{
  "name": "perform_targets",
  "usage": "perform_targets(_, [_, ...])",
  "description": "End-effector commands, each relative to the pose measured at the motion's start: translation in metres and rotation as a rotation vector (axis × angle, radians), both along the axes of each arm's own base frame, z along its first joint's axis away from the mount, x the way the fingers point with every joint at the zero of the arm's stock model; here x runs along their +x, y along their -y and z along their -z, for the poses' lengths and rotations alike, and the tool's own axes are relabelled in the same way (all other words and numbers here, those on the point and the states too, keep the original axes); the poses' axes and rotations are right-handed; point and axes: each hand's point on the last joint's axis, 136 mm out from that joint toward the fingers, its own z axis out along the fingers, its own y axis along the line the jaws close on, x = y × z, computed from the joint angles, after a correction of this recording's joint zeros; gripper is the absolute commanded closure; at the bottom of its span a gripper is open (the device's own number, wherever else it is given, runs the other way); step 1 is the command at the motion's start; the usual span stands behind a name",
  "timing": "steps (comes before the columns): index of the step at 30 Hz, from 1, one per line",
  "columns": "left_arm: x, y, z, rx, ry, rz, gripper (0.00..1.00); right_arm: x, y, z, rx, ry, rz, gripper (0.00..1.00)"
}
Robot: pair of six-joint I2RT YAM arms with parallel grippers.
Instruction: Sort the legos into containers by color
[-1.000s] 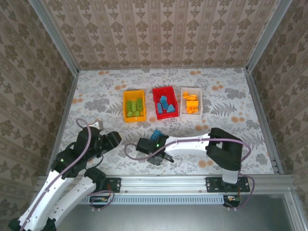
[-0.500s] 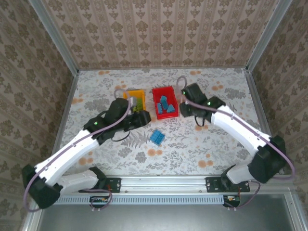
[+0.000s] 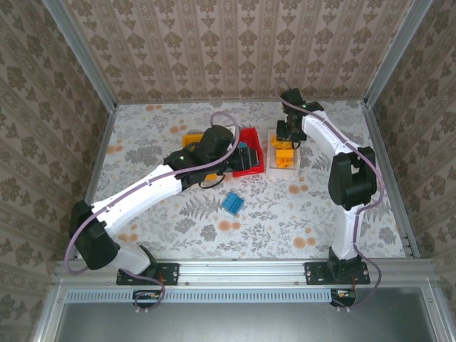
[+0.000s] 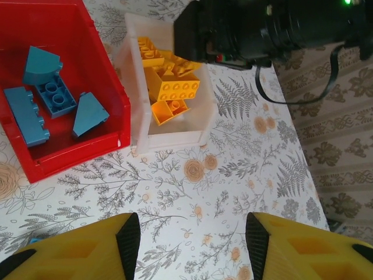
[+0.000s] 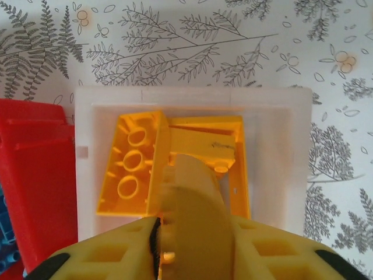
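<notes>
Red bin [image 4: 76, 158] holds blue legos [image 4: 52, 96]; white bin [image 4: 175, 137] holds orange legos [image 4: 172, 87].

Bench [image 3: 285, 214]: I see pale cloth printed with grey ferns and orange blossoms.
Walls [image 3: 242, 50]: beige damask wallpaper on the three sides I can see.
Frame posts [image 3: 78, 53]: bare aluminium, rising from both back corners.
Front rail [image 3: 242, 271]: aluminium, along the near edge.
</notes>
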Motion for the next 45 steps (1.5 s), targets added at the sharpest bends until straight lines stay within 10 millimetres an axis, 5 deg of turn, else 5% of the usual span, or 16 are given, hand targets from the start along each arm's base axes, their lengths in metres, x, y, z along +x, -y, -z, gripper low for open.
perform_targets(1, [0.0,0.0,0.001,0.069,0.041,0.004,0.46,-0.008,-0.003,0.0,0.028,-0.059,0.003,0.58])
perform_targets(6, [-0.006,-0.01,0.022,0.176,0.034,0.007,0.45,-0.008,-0.006,-0.012,0.049,-0.027,-0.003,0.5])
perform_targets(11, [-0.017,-0.04,0.044,0.294,0.024,-0.009,0.41,-0.015,-0.013,-0.071,0.041,0.149,-0.051,0.5])
perform_targets(16, [-0.039,-0.077,0.076,0.4,-0.012,0.012,0.37,-0.055,-0.034,-0.119,0.061,0.289,-0.132,0.5])
perform_targets(20, [-0.06,-0.093,0.11,0.455,-0.068,0.094,0.35,-0.113,-0.067,-0.107,0.098,0.281,-0.23,0.48])
perform_targets(22, [-0.069,-0.099,0.129,0.508,-0.08,0.161,0.35,-0.147,-0.085,-0.084,0.125,0.242,-0.276,0.46])
perform_targets(28, [-0.083,-0.106,0.179,0.664,-0.106,0.293,0.35,-0.225,-0.103,-0.052,0.288,0.189,-0.287,0.4])
perform_targets(37, [-0.073,-0.101,0.223,0.821,-0.105,0.331,0.32,-0.245,-0.097,-0.046,0.307,0.168,-0.28,0.36])
perform_targets(45, [-0.05,-0.086,0.231,0.842,-0.064,0.305,0.31,-0.242,-0.1,-0.061,0.325,0.195,-0.282,0.36])
